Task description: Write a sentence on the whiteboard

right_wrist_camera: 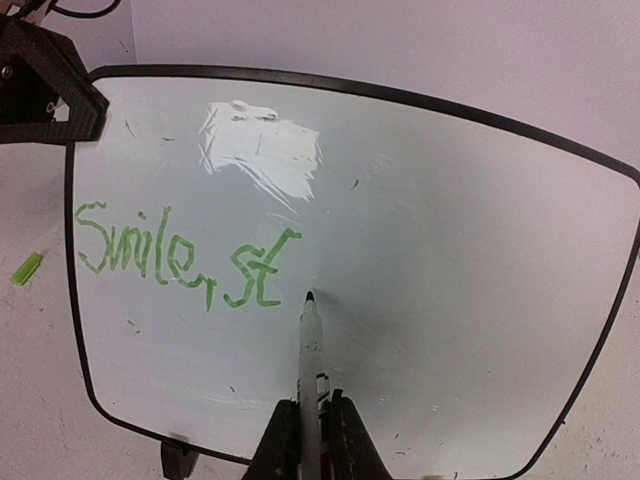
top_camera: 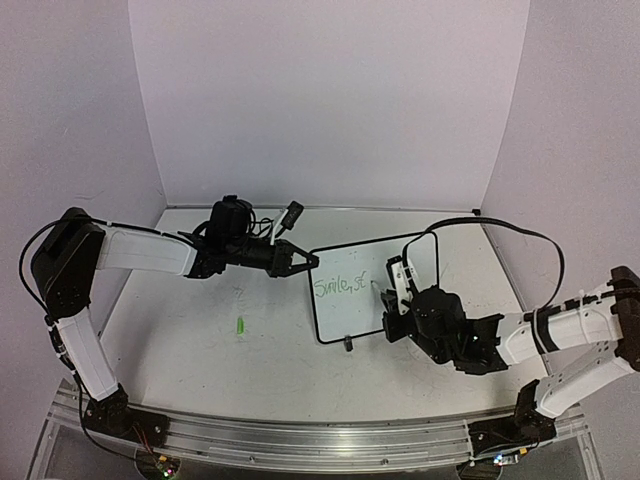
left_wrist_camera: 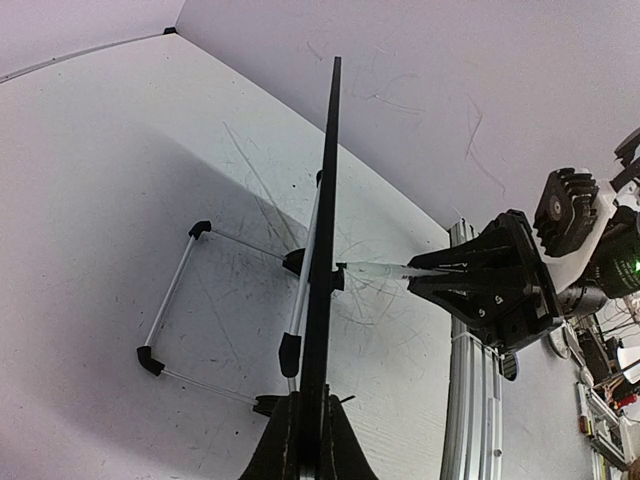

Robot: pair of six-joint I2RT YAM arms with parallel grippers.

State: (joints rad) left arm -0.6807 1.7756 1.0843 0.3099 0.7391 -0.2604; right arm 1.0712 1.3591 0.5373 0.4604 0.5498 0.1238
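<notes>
The whiteboard point(top_camera: 365, 300) stands propped near the table's middle; the left wrist view shows it edge-on point(left_wrist_camera: 325, 200). Green handwriting, the sentence point(right_wrist_camera: 185, 262), reads "Smile, st" on its left half and shows small from above point(top_camera: 338, 287). My left gripper point(top_camera: 305, 262) is shut on the board's upper left frame edge, its jaws pinching the black frame point(left_wrist_camera: 310, 425). My right gripper point(right_wrist_camera: 315, 415) is shut on a white marker point(right_wrist_camera: 311, 350) whose dark tip meets the board just right of the "t". From the left wrist, that marker point(left_wrist_camera: 375, 269) sticks out of the right gripper point(left_wrist_camera: 425, 268).
A small green cap point(top_camera: 241, 325) lies on the table left of the board, also visible as the cap point(right_wrist_camera: 26, 268). The board's wire stand point(left_wrist_camera: 175, 290) spreads behind it. An aluminium rail point(top_camera: 320, 435) runs along the near edge. Walls close three sides.
</notes>
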